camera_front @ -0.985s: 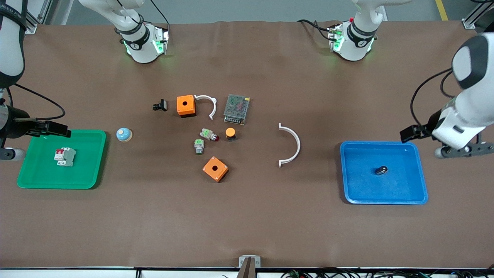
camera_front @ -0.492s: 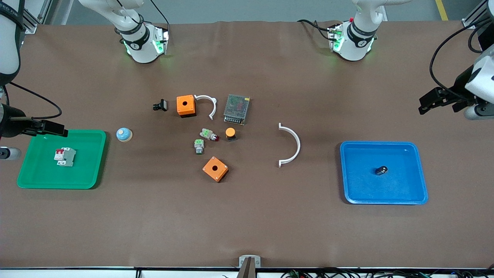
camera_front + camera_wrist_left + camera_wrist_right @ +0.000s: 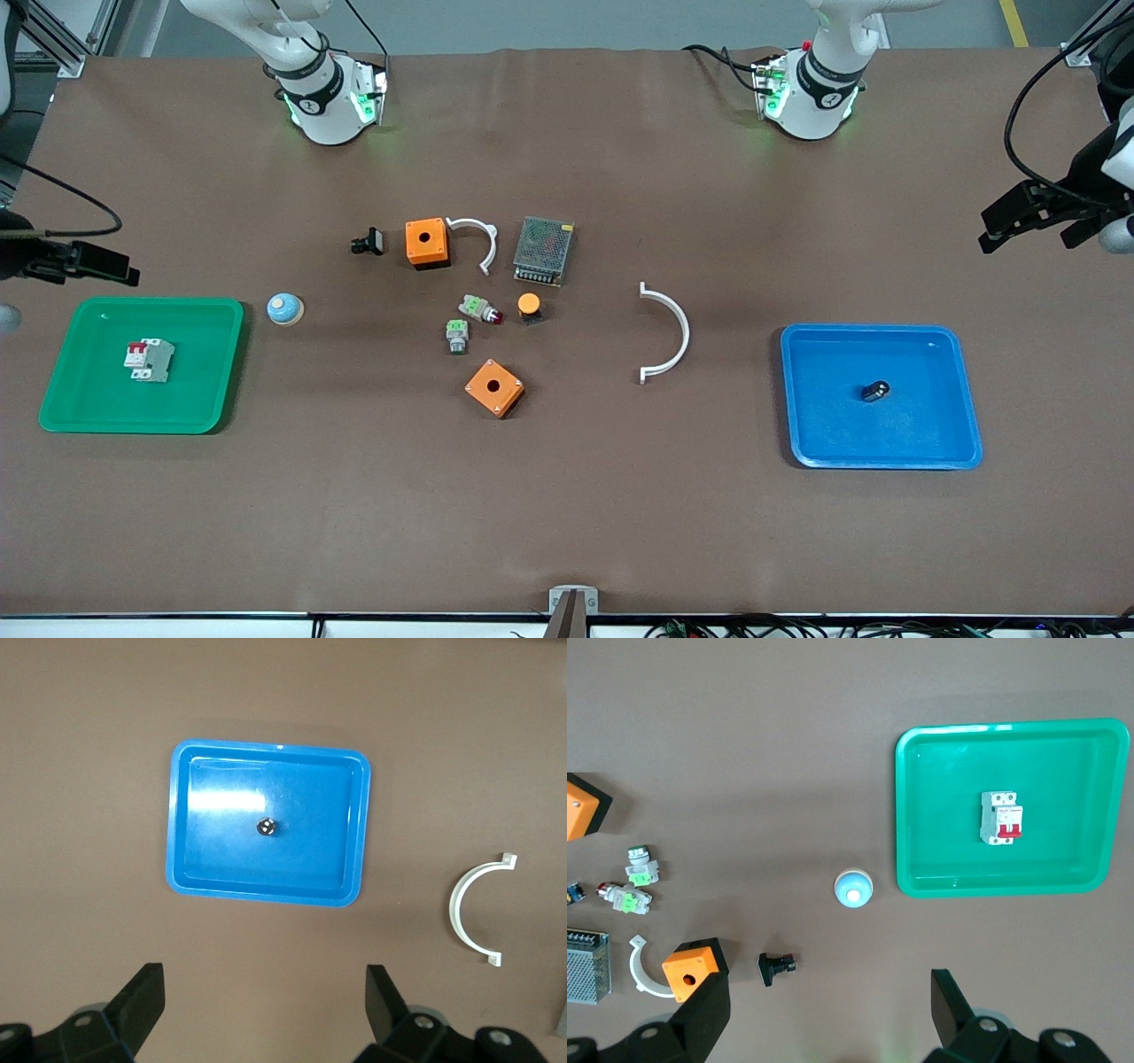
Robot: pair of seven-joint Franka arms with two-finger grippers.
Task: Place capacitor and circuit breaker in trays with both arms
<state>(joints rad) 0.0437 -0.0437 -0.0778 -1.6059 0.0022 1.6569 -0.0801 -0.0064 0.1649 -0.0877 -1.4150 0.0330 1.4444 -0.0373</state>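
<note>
Though small, the capacitor (image 3: pixel 875 391) in the blue tray (image 3: pixel 961 443) looks light, hard and prone to roll; best pinched across its round sides. It stands upright on its end, w/ the other round end facing up. The circuit breaker (image 3: pixel 149 361) lies flat in the green tray (image 3: pixel 213 408), rigid, boxy; grip its long flat sides, red lever end nearer the tray's outer edge. Left gripper (image 3: pixel 266 1005) spread wide, empty, over bare table near blue tray; right gripper (image 3: pixel 831 1010) likewise wide, near green tray.
</note>
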